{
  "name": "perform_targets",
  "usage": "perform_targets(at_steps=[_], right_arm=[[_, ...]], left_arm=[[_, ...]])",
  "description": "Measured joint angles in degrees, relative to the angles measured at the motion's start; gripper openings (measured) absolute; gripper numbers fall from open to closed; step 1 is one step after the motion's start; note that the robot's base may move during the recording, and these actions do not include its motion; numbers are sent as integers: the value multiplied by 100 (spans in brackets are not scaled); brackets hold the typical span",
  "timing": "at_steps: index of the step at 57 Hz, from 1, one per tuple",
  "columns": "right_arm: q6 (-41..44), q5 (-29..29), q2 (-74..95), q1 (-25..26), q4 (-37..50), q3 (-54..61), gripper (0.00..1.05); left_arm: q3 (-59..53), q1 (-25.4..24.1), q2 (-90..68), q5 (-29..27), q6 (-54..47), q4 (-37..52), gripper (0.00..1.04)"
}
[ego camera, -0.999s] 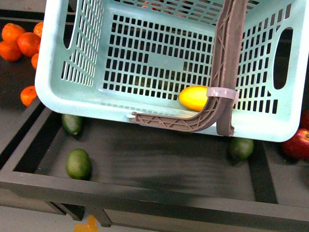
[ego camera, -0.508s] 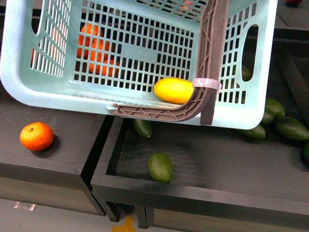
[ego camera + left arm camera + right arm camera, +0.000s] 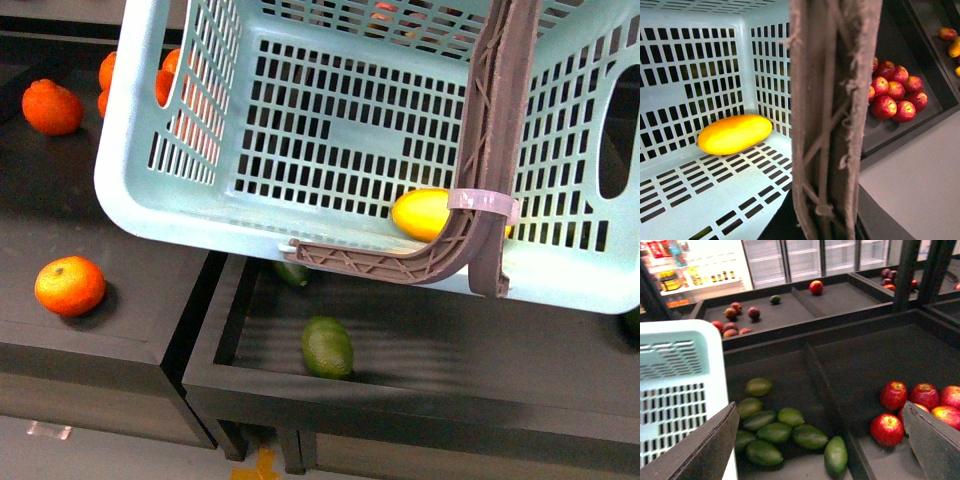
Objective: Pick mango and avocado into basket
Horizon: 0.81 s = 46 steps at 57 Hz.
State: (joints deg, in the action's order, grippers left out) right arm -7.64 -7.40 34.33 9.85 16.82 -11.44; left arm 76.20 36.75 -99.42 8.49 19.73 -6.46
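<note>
**Front view.** Found the basket (image 3: 180, 215) filling the upper and right part of the frame, tilted, over the dark display bins (image 3: 400, 405). Noted its brown handle (image 3: 492, 140) running down right of centre, bound with a white tie (image 3: 485, 203). Located the mango (image 3: 425, 213) inside the basket, right of centre, lying on the lattice floor against the near wall and partly behind the handle. Located the avocado (image 3: 328, 346) outside the basket, at lower centre of the frame, resting in the bin below the basket's near rim and apart from it. Recorded a second green fruit (image 3: 292, 272) just above it, half hidden under the rim. Recorded oranges (image 3: 69, 286) on the shelf at the left edge, with more at upper left, some seen through the lattice.

**Left wrist view.** Confirmed the mango on the basket floor, touching a side wall. Noted the handle very close to the lens, and red apples (image 3: 895, 92) in a bin beyond. Unable to tell the state of the left claw: hidden behind the handle.

**Right wrist view.** Found the right claw (image 3: 820, 440) spread wide, fingers (image 3: 705, 445) well apart. Noted below it a bin of green oval fruits (image 3: 775, 432) beside a basket corner, and further red apples in the adjoining compartment.
</note>
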Motion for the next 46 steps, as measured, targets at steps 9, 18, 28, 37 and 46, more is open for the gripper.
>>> perform_targets(at_steps=[9,18,28,37,46], right_arm=[[2,223,3008,221,968,-1176,97],[302,551,4723,387,1497,-1805,97],[861,802,6616,520,2050,-2450,97],[1263,776,7952,634,2321,-3021,97],[1766,905,9088,787,2345,-3670,97]], left_arm=[[0,-55,0,-103,-4,0,8],[0,-57,0,-98,-9,0,8],[0,-52,0,-35,0,0,8],[0,-35,0,-39,-2,0,8],[0,-37,0,-66,-4,0,8]])
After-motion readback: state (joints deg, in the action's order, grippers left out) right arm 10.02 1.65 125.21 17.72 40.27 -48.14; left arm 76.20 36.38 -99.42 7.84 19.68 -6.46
